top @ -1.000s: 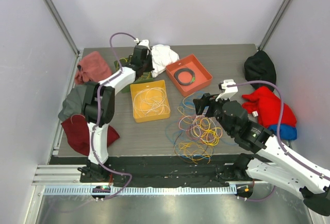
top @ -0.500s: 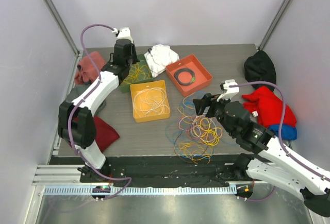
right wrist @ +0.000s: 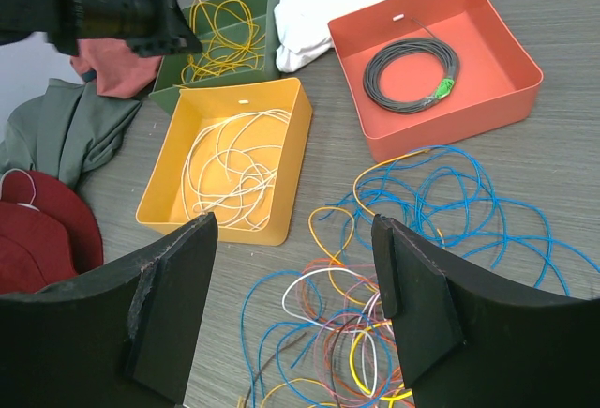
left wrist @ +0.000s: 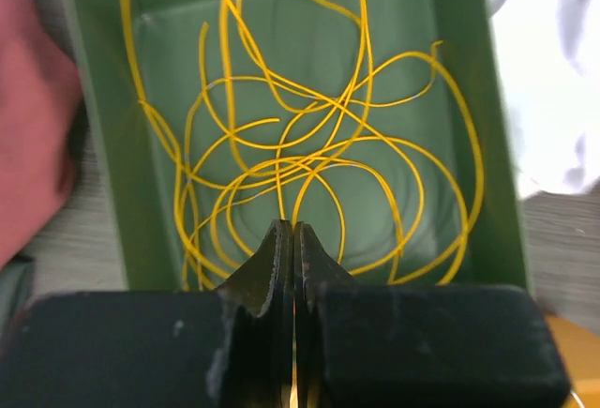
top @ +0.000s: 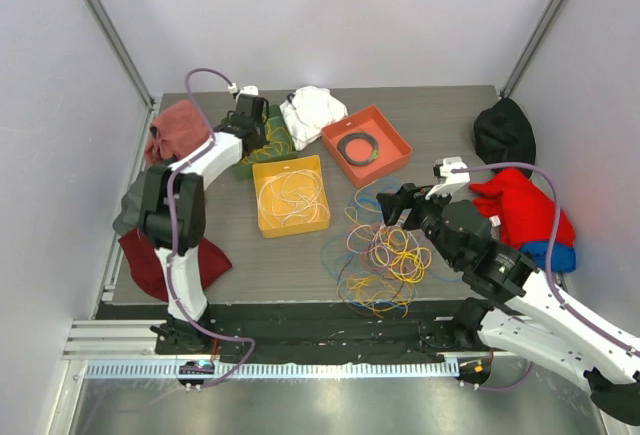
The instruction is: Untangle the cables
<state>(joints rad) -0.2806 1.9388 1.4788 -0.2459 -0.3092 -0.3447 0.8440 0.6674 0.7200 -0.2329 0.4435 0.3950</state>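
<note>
A loose tangle of cables [top: 385, 255] in yellow, blue, pink, white and orange lies on the table [top: 290, 255] in front of my right arm. My right gripper [top: 392, 207] hangs open high above the tangle's far edge, with nothing between its fingers [right wrist: 178, 305]; the cables [right wrist: 375, 333] show between and below them. Blue cables [right wrist: 450, 192] spread to the right. My left gripper [left wrist: 293, 230] is shut, its tips over a green tray [left wrist: 497, 145] that holds yellow cables [left wrist: 309, 145]. A yellow tray [top: 318, 200] holds white cables [right wrist: 234, 169].
An orange tray [top: 392, 135] with a black coiled cable [right wrist: 410, 70] stands at the back. Cloths ring the table: white [top: 312, 110], pink-red [top: 180, 127], grey and dark red [top: 150, 255] on the left, black [top: 503, 130], red and blue [top: 520, 210] on the right.
My left arm lifted up and back from the green tray, then came down again with its shut gripper over the tray. The right arm has hardly moved.
</note>
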